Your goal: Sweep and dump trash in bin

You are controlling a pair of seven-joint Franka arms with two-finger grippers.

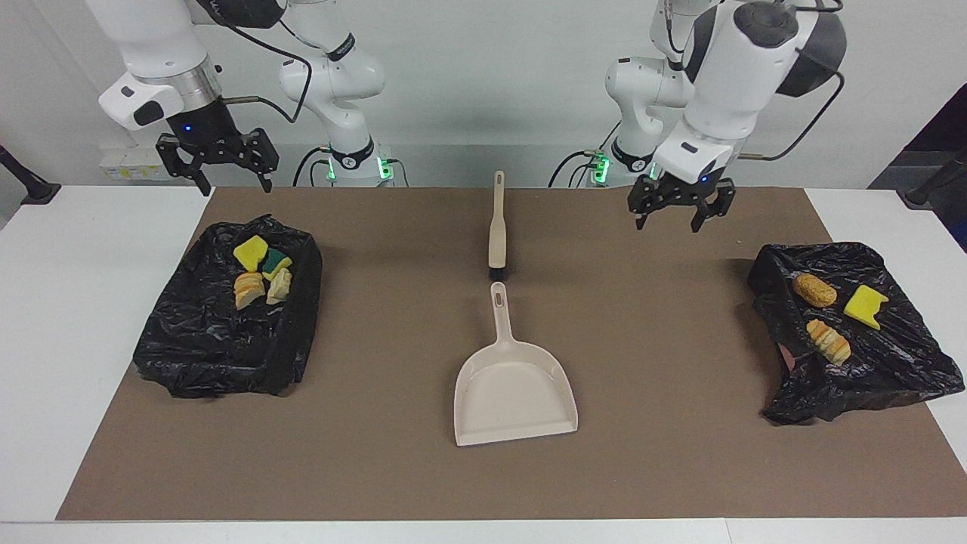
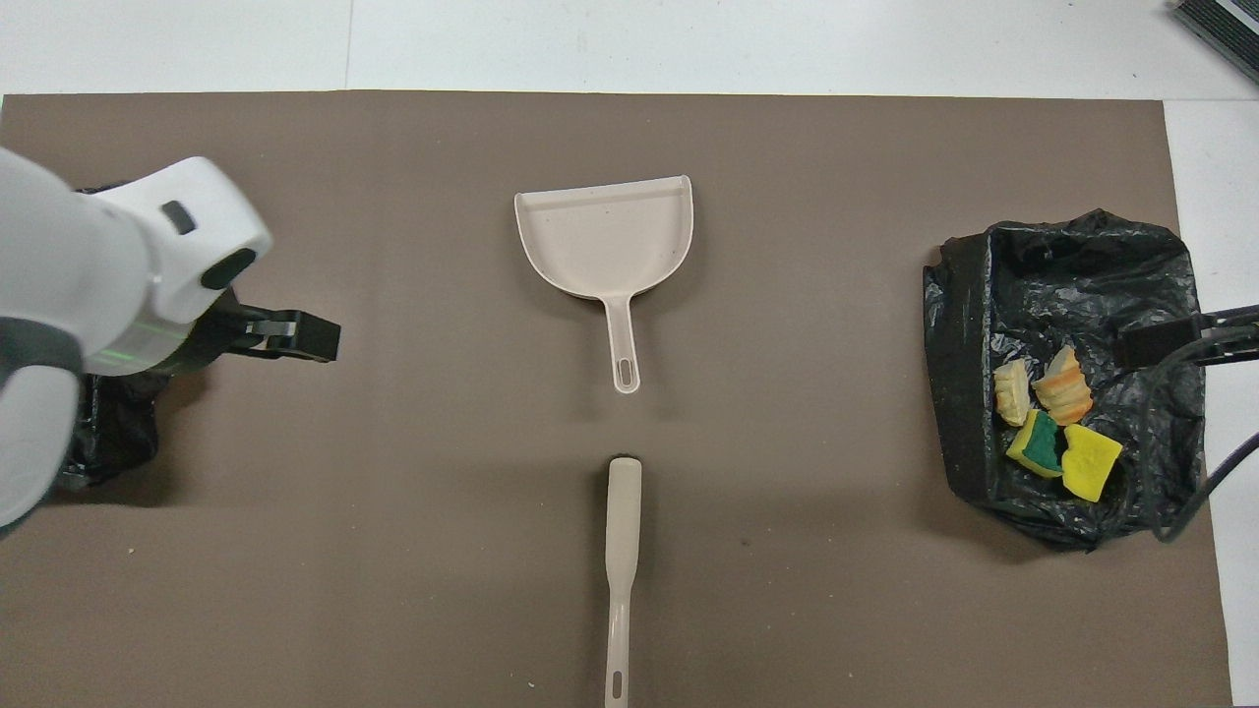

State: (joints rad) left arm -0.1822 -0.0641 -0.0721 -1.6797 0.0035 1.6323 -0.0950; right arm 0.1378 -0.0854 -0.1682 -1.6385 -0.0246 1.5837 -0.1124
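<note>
While our overhead view hides one bag (image 1: 854, 332), facing shows the trash (image 1: 831, 310) split between both (no legible writing); left gripper (image 1: 678, 211) and right gripper (image 1: 219, 162) hang wide, empty.

We list the dustpan (image 1: 515, 393) at mid-mat (image 1: 378, 468), the brush (image 1: 496, 227) nearer the robots, in line with its handle. One lined bin (image 1: 219, 332) at the right arm's end holds four trash pieces (image 1: 261, 272); another (image 1: 869, 355) at the left arm's end bears three (image 1: 831, 310).
</note>
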